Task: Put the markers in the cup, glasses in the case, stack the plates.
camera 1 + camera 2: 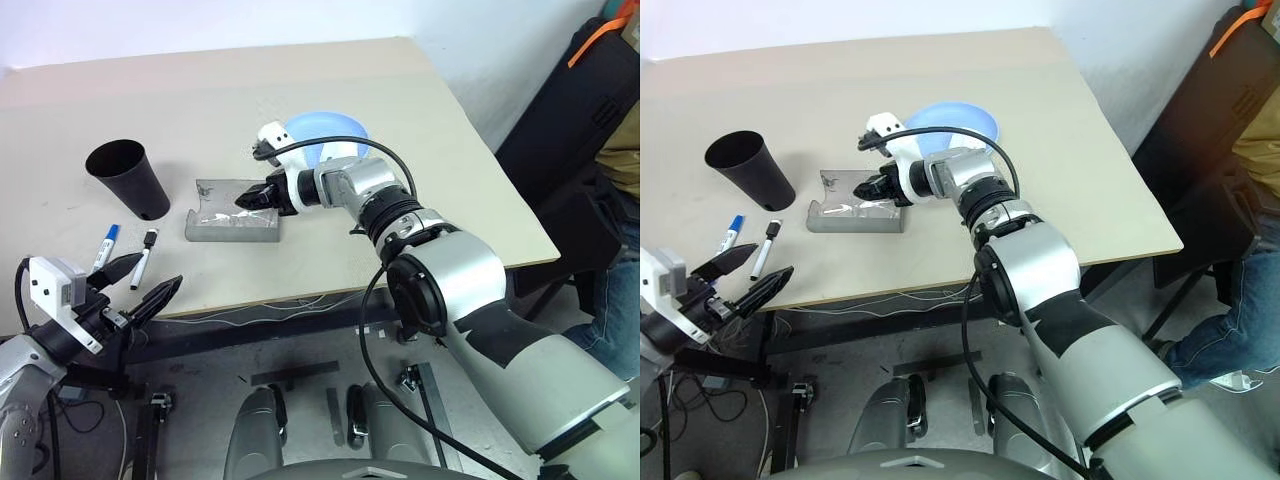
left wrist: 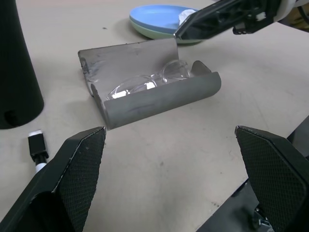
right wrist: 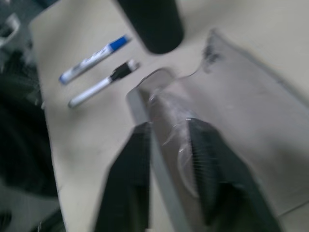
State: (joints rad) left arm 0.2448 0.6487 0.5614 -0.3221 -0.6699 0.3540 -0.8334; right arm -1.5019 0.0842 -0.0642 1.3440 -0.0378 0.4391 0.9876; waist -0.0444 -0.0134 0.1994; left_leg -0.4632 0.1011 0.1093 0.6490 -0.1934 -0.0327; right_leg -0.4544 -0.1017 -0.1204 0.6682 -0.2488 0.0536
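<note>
We have the glasses lying inside the open grey case, which sits mid-counter with its long axis running across in front of us, lid still up. Our right end effector hangs just over the case's right end, pointing leftward along that axis. In the right wrist view its two fingers stand a little apart with a gap between them, straddling the case's near wall, and we see nothing gripped. Whether they brush the wall we cannot tell (the view is blurred).

The two markers, blue-capped and black-capped, lie side by side near the counter's front-left edge, long axes running front to back and leaning slightly. They sit just ahead of our left end effector, which hovers at that edge with its fingers spread wide and empty. The black cup stands upright just beyond them. We judge the left arm far nearer to the markers and the right arm nearer to the case lid.

The plates are already stacked, blue on pale green, behind the right wrist.
</note>
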